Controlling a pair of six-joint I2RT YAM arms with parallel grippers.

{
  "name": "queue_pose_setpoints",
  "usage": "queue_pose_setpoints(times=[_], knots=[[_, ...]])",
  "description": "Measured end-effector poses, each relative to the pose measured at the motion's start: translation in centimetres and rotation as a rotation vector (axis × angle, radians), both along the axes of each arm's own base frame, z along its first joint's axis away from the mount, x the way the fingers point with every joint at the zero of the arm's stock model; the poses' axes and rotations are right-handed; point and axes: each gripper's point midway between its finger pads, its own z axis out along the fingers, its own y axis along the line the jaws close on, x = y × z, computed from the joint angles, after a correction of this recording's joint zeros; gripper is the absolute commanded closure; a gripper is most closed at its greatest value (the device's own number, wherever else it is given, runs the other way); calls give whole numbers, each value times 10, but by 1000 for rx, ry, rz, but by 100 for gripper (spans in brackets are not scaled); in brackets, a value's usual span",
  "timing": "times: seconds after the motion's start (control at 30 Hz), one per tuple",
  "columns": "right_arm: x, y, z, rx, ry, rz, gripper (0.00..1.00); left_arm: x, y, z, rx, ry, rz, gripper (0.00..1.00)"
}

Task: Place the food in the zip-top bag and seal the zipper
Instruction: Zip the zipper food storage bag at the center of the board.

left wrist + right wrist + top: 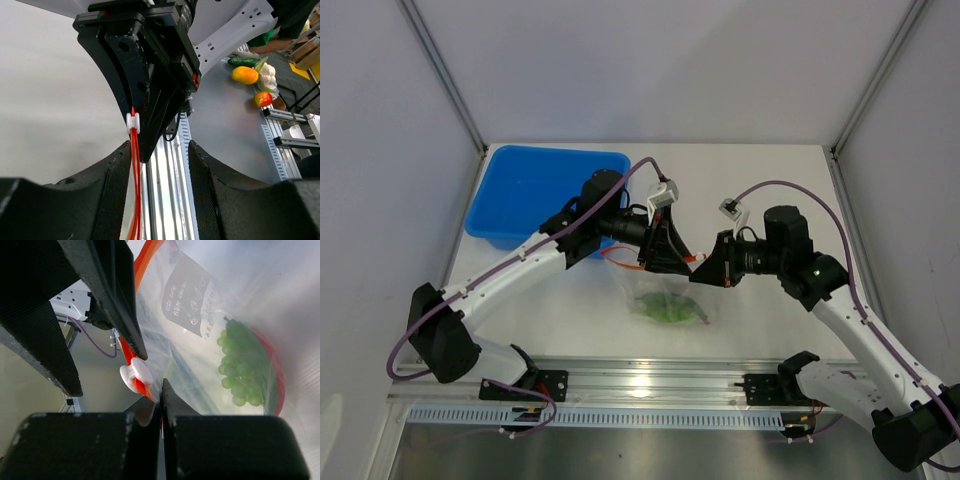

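1. The zip-top bag point(672, 298) lies in the middle of the white table point(770, 200), just beyond the ridged metal rail point(650, 380) at the near edge. It is clear, floppy, crinkled film with a grey label point(192, 295) printed in white.
2. The food point(670, 310) shows through the plastic: a knobbly bunch of light-green grapes point(239, 365), with a slim red piece point(277, 385) curving beside them.
3. The zipper point(135, 180), a thin red-orange strip, runs along the bag's far, raised edge and carries a small white plastic slider point(136, 375).
4. The right gripper point(161, 392) has its matte black fingers pressed together, pinching the zipper just beside the slider.
5. The left gripper point(156, 150) faces it closely. Its grainy black fingers stand apart, and the strip passes between them near one finger, ungripped.
6. Farther back on the left sits a glossy blue plastic tub point(545, 185), rectangular with rounded corners.
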Motion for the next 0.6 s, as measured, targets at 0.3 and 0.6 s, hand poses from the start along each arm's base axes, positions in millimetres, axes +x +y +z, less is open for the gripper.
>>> queue_pose_setpoints(times=[0.3,0.6], knots=[[-3,1,1,8,3,16,100,9,-10,-3,14,44,2,51],[-3,1,1,8,4,19,100,16,-17,-2,17,65,11,64]])
